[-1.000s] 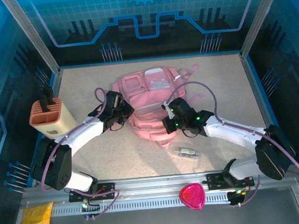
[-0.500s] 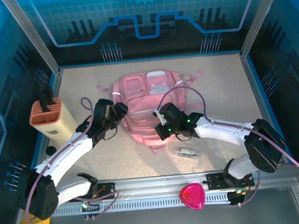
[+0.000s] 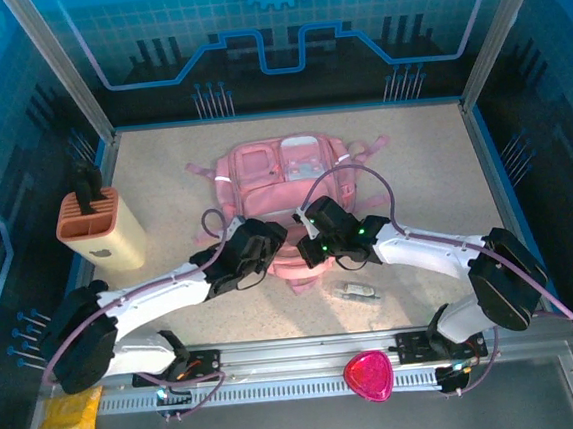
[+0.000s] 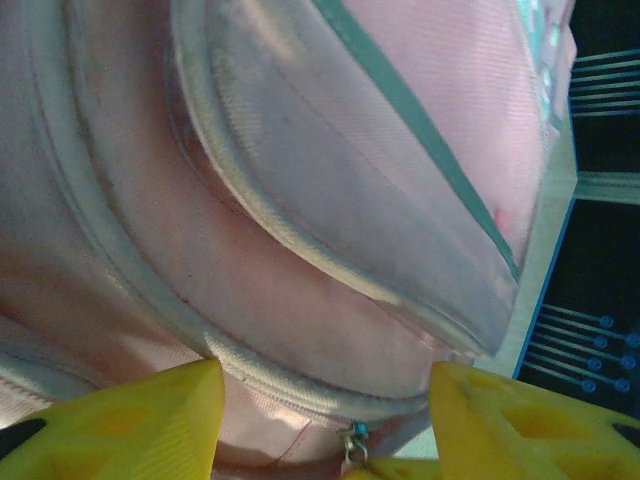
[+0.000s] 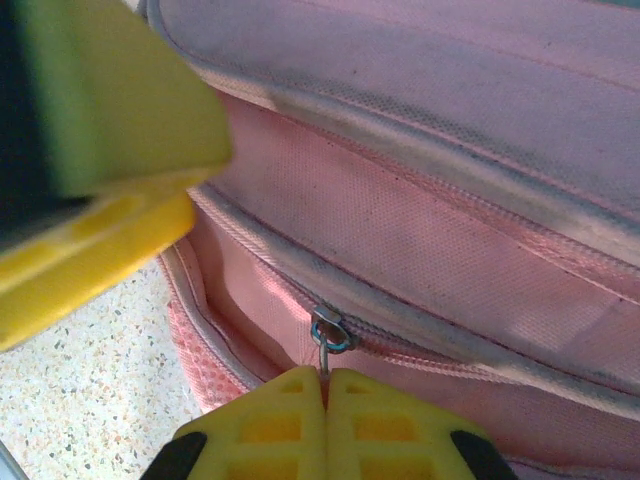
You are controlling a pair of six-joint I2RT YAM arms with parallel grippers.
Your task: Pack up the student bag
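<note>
Grey, a small item (image 3: pixel 358 290), possibly a packet, lies unpacked on the near table (image 3: pixel 275 311). Beyond it, the right gripper (image 5: pixel 325 395) pinches the zipper pull (image 5: pixel 328 332) while the left gripper (image 4: pixel 325 410) hovers, jaws apart. Mid-table, the student bag (image 3: pixel 281 170) looks mostly zipped; packing remains.

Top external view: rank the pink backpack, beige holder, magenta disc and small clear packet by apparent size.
1. pink backpack
2. beige holder
3. magenta disc
4. small clear packet
The holder stands tall, nearer the camera, yet its rank looks safe.
</note>
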